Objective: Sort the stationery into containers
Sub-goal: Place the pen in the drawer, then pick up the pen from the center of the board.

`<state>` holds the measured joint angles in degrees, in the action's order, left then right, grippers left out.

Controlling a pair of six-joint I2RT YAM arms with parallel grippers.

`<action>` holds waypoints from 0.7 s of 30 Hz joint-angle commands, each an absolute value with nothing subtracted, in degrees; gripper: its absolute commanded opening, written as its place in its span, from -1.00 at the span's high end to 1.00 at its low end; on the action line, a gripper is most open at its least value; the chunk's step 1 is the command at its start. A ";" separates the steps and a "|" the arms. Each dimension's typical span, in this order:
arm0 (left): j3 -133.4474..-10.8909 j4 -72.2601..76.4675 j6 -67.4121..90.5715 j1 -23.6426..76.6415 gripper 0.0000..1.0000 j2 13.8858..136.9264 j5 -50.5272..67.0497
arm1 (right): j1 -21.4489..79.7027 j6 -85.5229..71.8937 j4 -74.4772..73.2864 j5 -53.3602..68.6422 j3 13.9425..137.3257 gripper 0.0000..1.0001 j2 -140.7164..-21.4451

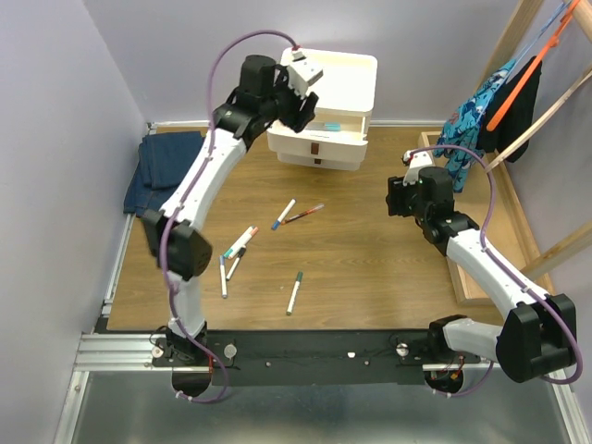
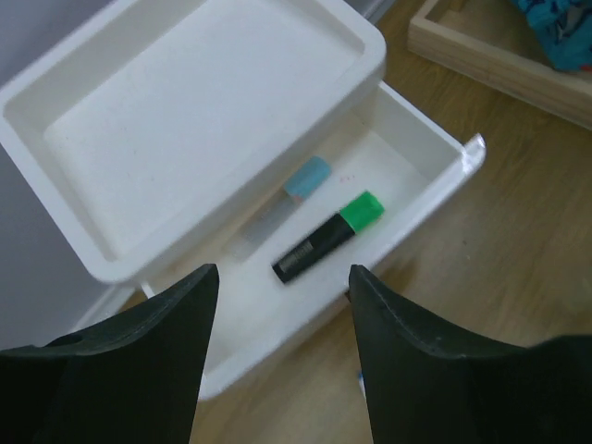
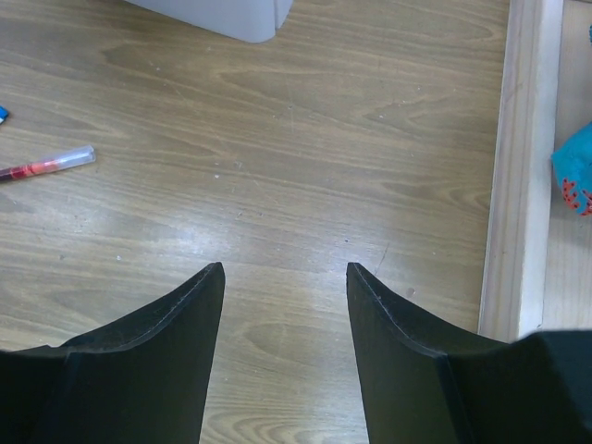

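- The left gripper (image 2: 282, 276) hangs over the cabinet (image 1: 342, 74) at the far edge of the desk (image 1: 370, 250). Its jaws are spread and nothing is between them.
- Right below it the top drawer (image 2: 462, 157) is pulled out. Inside lie a black highlighter (image 2: 328, 239) with a green cap and a blue-capped marker (image 2: 305, 178).
- The right gripper (image 3: 285, 270) hovers over bare wood near the right edge of the desk, beside the wooden tray (image 3: 523, 166). Its jaws are also spread and empty.
- Much of the task remains, I judge. A blue-capped pen (image 1: 283, 215) and a red pen (image 1: 303, 214) lie mid-desk. A small cluster (image 1: 239, 245) and two single pens (image 1: 223, 277) (image 1: 294, 292) lie nearer the front-left.
- Risk: if the left arm pulls away low, a finger could catch the drawer's front lip or the cabinet top. The cabinet looks light and would probably slide or tip.
- Risk: the pens are thin and round, so an off-centre pinch could roll one away or press it flat against the desk.
- Risk: pens in the cluster touch or cross, so a grab there may lift two or flick one aside.
- Risk: both arms heading for mid-desk together could collide.
- Risk: a careless swing of the right arm could knock the tray rim.
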<state>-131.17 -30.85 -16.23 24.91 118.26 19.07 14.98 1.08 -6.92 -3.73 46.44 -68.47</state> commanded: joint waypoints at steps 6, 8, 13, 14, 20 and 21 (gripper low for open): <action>-81.15 -36.54 -3.35 30.93 -0.29 84.12 16.53 | 14.68 0.35 -5.89 -2.29 45.17 -0.27 -67.85; -74.12 -37.27 -1.59 32.86 -0.26 82.28 15.74 | 14.68 0.18 -6.15 -1.85 45.35 -0.26 -68.29; -64.36 -36.91 7.10 35.42 -0.04 79.37 13.10 | 14.68 -1.39 -7.38 -0.71 46.49 -0.26 -69.26; -63.38 -37.00 8.34 35.51 0.03 79.10 13.18 | 14.68 -1.67 -7.64 -0.53 46.58 -0.26 -69.26; -58.62 -36.56 11.25 38.58 -0.02 79.80 16.08 | 14.68 -2.81 -8.35 -0.35 46.93 -0.26 -68.56; -58.54 -36.65 11.34 39.19 -0.04 80.15 16.34 | 14.68 -2.90 -8.44 -0.35 46.85 -0.26 -68.38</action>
<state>-58.85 -36.80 7.75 36.53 80.84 15.20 14.98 -1.08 -7.14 -1.74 45.80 -68.84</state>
